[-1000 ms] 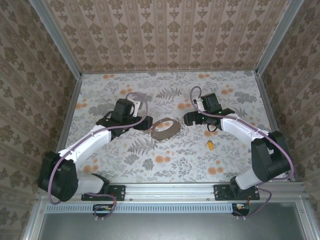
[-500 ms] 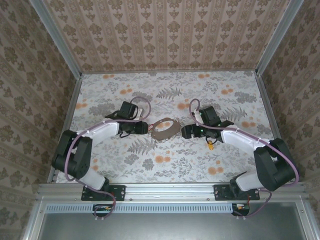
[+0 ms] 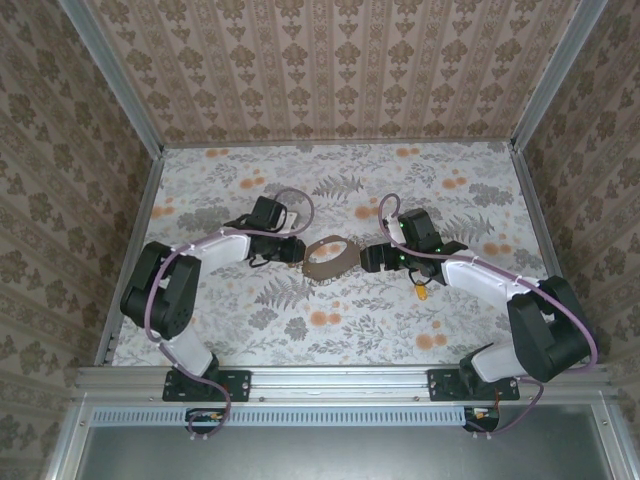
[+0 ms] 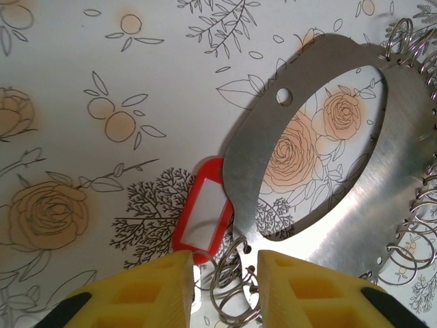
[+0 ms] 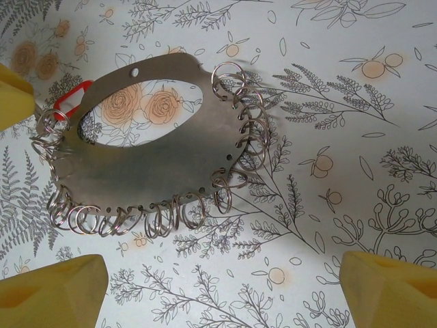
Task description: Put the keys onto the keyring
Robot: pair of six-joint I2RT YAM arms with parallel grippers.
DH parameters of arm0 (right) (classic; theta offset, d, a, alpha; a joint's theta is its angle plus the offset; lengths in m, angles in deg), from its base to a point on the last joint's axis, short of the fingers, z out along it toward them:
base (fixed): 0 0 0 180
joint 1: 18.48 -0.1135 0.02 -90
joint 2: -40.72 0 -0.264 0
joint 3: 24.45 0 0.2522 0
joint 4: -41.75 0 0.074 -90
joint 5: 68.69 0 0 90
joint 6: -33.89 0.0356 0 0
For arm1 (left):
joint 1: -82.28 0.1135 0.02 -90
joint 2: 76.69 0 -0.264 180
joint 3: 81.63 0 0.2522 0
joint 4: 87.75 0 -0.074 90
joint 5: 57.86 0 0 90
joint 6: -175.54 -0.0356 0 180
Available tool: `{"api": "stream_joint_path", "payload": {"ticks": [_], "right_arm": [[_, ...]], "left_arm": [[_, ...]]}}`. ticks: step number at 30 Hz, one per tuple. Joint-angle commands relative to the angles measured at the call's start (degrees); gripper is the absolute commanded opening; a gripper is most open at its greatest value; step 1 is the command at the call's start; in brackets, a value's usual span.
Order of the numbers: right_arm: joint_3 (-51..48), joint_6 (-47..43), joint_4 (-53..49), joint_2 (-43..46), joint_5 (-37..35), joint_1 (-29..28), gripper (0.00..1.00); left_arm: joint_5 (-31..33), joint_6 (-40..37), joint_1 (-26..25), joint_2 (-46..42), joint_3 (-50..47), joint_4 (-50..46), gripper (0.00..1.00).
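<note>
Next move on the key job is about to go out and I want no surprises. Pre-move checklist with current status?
1. Aim of left gripper on keyring: ok, its end rings sit between the jaws.
2. Firm hold on those rings: cannot tell, a gap shows beside them.
3. State of right gripper: ok, open and empty, hovering by the keyring.
4. Position of key: ok, lies loose close to the right gripper.
5. Key threaded on a ring: not ok, not yet picked up.
</note>
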State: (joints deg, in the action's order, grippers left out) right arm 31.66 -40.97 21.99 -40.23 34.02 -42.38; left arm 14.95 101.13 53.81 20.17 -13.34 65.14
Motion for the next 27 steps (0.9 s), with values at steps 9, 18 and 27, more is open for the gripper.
{"api": "stream_joint_path", "payload": {"ticks": [9, 18, 27], "right_arm": [[1.60, -1.77, 0.09, 0.47, -0.03, 0.65, 0.88], [2.06, -2.33, -0.50, 0.79, -0.71, 1.46, 0.86], [1.63, -2.71, -0.77, 3.38, -1.22, 1.84, 0.85]], "left_arm": [[-3.28, -2.59, -1.53, 2.05, 1.04, -1.40, 0.24], [-3.21, -3.11, -1.50, 3.07, 1.76, -1.31, 0.17], [-3.33, -3.56, -1.50, 1.99, 1.59, -1.73, 0.03]]}}
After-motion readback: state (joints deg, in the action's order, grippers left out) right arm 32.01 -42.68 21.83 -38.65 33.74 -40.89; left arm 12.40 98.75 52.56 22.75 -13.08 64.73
